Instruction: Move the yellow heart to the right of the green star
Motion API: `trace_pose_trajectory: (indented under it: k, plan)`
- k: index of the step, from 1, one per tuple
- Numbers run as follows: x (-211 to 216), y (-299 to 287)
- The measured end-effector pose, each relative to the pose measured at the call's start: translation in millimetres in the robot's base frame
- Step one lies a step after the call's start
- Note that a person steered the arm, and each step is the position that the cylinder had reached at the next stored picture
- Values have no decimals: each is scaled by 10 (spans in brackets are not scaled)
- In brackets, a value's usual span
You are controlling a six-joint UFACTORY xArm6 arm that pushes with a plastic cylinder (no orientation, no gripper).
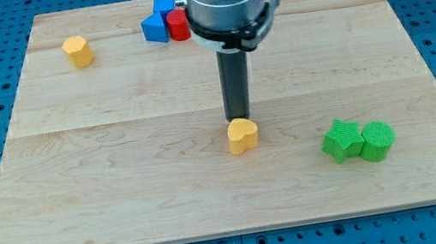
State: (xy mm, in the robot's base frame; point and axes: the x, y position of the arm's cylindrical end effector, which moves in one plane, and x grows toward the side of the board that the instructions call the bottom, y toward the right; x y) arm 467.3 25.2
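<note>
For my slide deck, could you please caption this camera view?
My tip sits just above the yellow heart, left of the green star and green cylinder.

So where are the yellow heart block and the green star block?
yellow heart block (243,136), camera view, middle of its top face.
green star block (341,139), camera view, centre of its top.
</note>
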Motion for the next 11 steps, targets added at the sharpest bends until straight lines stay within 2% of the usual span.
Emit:
trace_pose_trajectory:
  k: [1, 2, 4, 5, 6, 8, 10, 11]
  plan:
    - [102, -438]
    - [333, -633]
    - [418, 2]
    - [496, 20]
    - [460, -289]
    - [136, -275]
    - [224, 411]
    - [224, 496]
